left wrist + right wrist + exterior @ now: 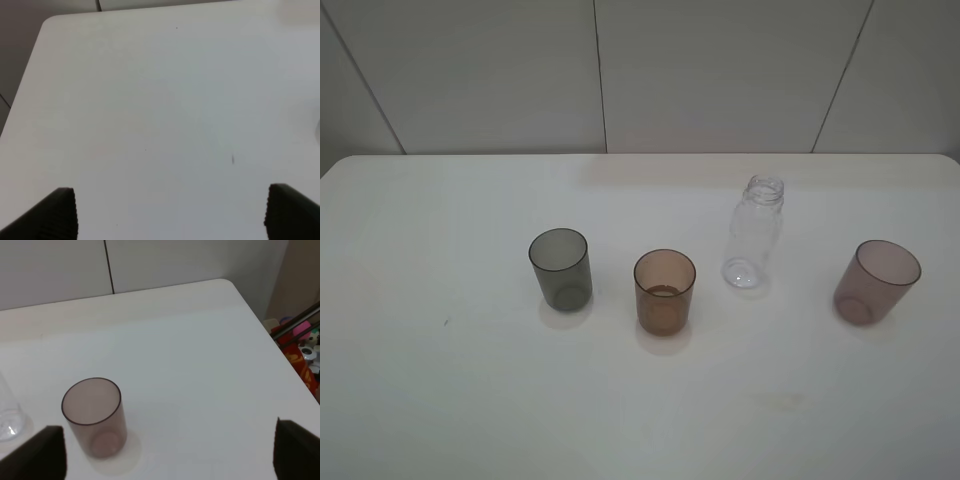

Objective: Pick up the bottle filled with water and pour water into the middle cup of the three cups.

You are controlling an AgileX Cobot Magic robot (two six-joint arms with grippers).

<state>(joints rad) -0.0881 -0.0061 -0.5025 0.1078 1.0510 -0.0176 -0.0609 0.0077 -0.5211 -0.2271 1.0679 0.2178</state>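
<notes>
**Both jaws wide and empty, bottle standing among the cups**

My left gripper (170, 212) hangs over a bare stretch of the white worktop (440, 400) near its left edge, jaws spread wide with nothing between them. My right gripper (170, 452) is likewise spread wide and holds nothing; it hovers near the right edge of the worktop, with the mauve-pink cup (95, 417) just ahead of it.

The bottle (754, 233) stands upright and capless, clear all the way through, a little farther toward the back edge than the cups. It sits between the amber-brown middle cup (664, 291) and the mauve-pink cup (877, 281), nearer the amber one but touching neither. The smoky grey cup (561, 268) stands toward the left side of the worktop. All three cups are upright, open mouths up, well apart from one another in a rough row across the middle of the worktop.

I cannot tell how much water the bottle holds.
</notes>
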